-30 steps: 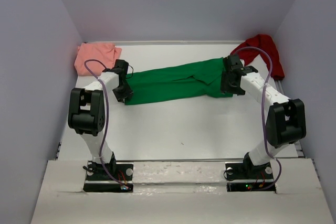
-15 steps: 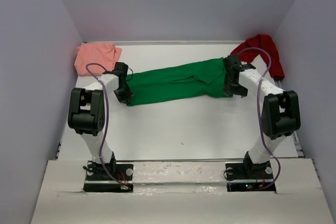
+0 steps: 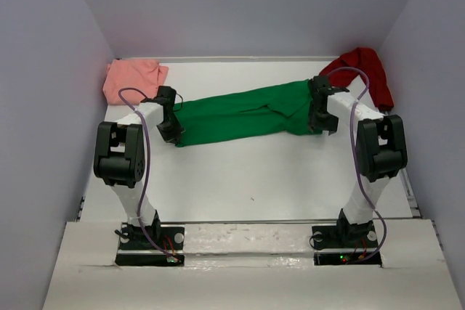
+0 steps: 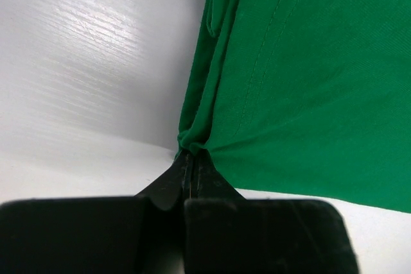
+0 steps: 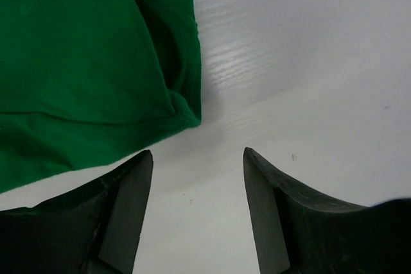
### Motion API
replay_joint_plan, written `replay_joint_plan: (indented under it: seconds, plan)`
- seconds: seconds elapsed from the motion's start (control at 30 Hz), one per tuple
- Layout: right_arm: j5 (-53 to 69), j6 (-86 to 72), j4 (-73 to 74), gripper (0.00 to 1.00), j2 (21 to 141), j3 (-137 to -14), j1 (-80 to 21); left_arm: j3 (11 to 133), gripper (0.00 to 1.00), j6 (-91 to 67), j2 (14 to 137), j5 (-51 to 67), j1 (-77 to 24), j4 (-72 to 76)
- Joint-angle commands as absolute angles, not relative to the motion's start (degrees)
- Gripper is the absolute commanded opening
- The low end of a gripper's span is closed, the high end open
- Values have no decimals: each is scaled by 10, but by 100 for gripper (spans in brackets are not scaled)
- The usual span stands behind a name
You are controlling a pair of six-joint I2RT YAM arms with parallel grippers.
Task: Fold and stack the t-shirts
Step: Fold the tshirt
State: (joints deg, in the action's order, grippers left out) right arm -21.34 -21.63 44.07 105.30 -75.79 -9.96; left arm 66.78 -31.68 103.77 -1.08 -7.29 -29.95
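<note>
The bright green t-shirt (image 3: pixel 247 112) lies stretched across the middle of the table, folded into a long band. My left gripper (image 3: pixel 174 133) is shut on its left corner; the left wrist view shows the green cloth (image 4: pixel 295 81) pinched at the fingertips (image 4: pixel 192 158). My right gripper (image 3: pixel 320 125) is open and empty at the shirt's right end; in the right wrist view the green corner (image 5: pixel 90 62) lies just beyond the spread fingers (image 5: pixel 128 197). The salmon-pink t-shirt (image 3: pixel 131 78) is bunched at the far left corner. The dark red t-shirt (image 3: pixel 363 69) is bunched at the far right corner.
White walls close in the table (image 3: pixel 247 172) on the left, back and right. Purple cables loop over both arms. The arm bases stand at the near edge.
My right arm has moved to the left, its elbow swinging away from the wall; its gripper stays at the shirt's right end. The left gripper shifted slightly, and has now shut on the left corner.
</note>
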Motion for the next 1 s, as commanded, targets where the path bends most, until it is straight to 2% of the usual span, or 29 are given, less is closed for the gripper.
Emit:
replay_joint_plan:
  seconds: [0.0,0.27,0.4,0.67,0.77,0.87,0.9,0.97]
  plan:
    - [-212,-204,416,61,1074,-815,-88,675,0,-302,1039,-3,-68,-304]
    - [-193,-188,417,55,1117,-879,-70,661,0,-303,1037,-3,-68,-294]
    - [-177,-192,420,42,1129,-884,-70,659,0,-303,1036,-3,-68,-297]
    - [-157,-197,412,31,1121,-861,-70,668,0,-303,1033,-3,-68,-302]
    - [-162,-196,411,24,1123,-860,-70,671,0,-300,1034,-3,-68,-307]
    - [-170,-200,414,5,1126,-862,-70,662,0,-303,1029,-3,-68,-308]
    - [-173,-206,416,0,1128,-865,-70,657,0,-308,1029,32,-66,-308]
    - [-213,-227,436,0,1132,-876,-70,640,0,-316,1022,54,-64,-307]
